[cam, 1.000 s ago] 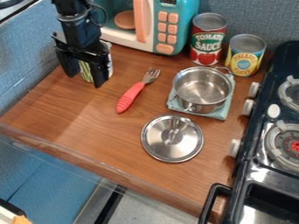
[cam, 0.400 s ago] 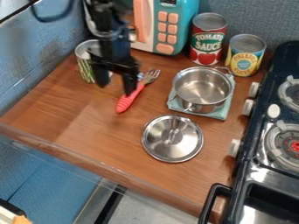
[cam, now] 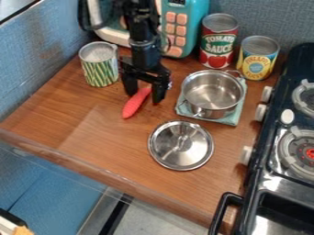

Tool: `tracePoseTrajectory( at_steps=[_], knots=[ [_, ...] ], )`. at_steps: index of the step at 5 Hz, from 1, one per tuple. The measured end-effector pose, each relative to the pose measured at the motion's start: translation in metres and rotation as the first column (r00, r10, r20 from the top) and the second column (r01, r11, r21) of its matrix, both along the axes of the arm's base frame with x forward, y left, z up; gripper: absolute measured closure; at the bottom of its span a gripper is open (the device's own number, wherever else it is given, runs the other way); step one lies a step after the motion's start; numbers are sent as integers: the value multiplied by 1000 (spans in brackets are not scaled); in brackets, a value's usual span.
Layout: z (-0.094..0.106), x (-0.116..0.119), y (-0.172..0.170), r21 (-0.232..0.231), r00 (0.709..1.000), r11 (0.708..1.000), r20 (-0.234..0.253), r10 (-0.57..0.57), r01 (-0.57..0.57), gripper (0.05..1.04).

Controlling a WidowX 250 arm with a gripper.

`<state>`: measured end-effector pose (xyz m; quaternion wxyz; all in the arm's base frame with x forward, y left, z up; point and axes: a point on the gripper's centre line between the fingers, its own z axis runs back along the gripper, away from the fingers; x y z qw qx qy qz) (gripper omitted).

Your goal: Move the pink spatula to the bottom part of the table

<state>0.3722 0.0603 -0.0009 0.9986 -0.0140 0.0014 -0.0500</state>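
Nearest us, a black stove is lining the right side of a wooden worktop, its dark handle jutting out toward the front. A steel lid is lying knob up around the middle. Beyond it to the left, a pink-handled fork is resting on the worktop, its handle slanting toward us and its head mostly hidden behind the black claw. The claw is hanging over the fork, spread, its fingers standing apart on either side of the handle. Just to the right, a steel pot is sitting on a pale blue cloth, while a green-striped can is standing upright at left. Farther back, a yellow can is standing near a taller red can, and a teal microwave is standing behind the arm.
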Motion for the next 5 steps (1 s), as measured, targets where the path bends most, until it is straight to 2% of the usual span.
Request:
tracePoseTrajectory(
  at_steps=[2,3,4,5],
  knots=[
    [-1,1,5,1,1000,1000,3,15,-15,710],
    [-3,-7,6,25,1000,1000,-20,-1,1,727],
    [20,-24,5,54,1000,998,15,-18,17,728],
    [40,-47,8,57,998,998,64,-23,19,728]
  ],
)
